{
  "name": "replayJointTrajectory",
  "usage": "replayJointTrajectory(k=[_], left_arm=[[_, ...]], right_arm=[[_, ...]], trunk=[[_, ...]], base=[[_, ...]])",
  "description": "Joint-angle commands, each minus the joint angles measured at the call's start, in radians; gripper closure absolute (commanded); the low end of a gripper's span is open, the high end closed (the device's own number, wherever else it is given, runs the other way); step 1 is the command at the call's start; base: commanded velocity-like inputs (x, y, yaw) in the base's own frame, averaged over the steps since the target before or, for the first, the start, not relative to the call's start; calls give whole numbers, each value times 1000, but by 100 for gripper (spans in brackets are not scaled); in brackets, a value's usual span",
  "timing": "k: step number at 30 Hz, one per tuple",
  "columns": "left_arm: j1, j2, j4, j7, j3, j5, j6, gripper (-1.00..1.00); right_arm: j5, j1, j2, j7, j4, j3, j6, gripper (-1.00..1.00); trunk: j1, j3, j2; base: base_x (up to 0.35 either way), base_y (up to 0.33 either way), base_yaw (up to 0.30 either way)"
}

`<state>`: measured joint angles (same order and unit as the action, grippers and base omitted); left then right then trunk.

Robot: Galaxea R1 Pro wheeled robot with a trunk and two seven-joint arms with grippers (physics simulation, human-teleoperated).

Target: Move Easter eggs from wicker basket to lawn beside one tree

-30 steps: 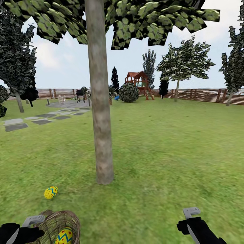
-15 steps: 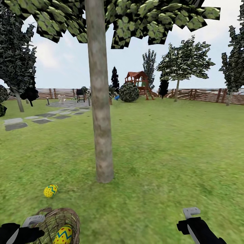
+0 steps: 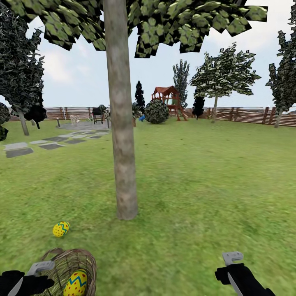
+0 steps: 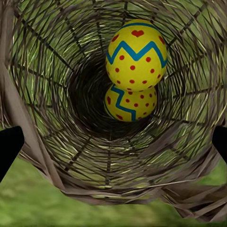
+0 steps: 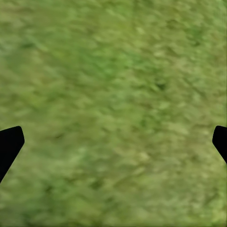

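Observation:
The wicker basket is on the lawn at the near left, its mouth turned toward my left gripper. Two Easter eggs, yellow with red dots and blue zigzags, lie deep inside the basket. My left gripper is open just in front of the rim, its fingertips wide apart. A third egg rests on the grass to the left of the tree with the thick grey-brown trunk. The right gripper hangs open over bare grass.
Grey stone paving slabs run at the far left. A brown slat fence bounds the garden, with a play house, a round bush and other trees far behind. Open grass stretches to the right of the trunk.
The nearby grass, the loose egg, the trunk's foot and the basket sit slightly higher in the picture; the camera has shifted. Both grippers keep their places and stay open.

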<state>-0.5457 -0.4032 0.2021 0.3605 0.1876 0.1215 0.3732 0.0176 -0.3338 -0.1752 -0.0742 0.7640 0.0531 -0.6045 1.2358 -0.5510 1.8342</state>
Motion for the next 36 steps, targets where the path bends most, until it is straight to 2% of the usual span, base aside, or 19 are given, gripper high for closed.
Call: replayJointTrajectory(k=[1,8,31,36], left_arm=[[0,2,2,6,9,10,6,-100],[0,15,2,6,9,9,4,-100],[0,18,2,6,9,12,6,-100],[0,19,2,7,8,11,5,-100]], right_arm=[[2,-1,-1,-4,1,5,-6,-100],[2,-1,-1,-4,0,5,-6,-100],[2,-1,3,-4,0,7,-5,-100],[3,-1,3,-4,0,6,-5,-100]], trunk=[[4,-4,8],[31,-26,57],[119,-98,218],[119,-98,218]], base=[[0,0,0],[0,0,0],[0,0,0],[28,0,0]])
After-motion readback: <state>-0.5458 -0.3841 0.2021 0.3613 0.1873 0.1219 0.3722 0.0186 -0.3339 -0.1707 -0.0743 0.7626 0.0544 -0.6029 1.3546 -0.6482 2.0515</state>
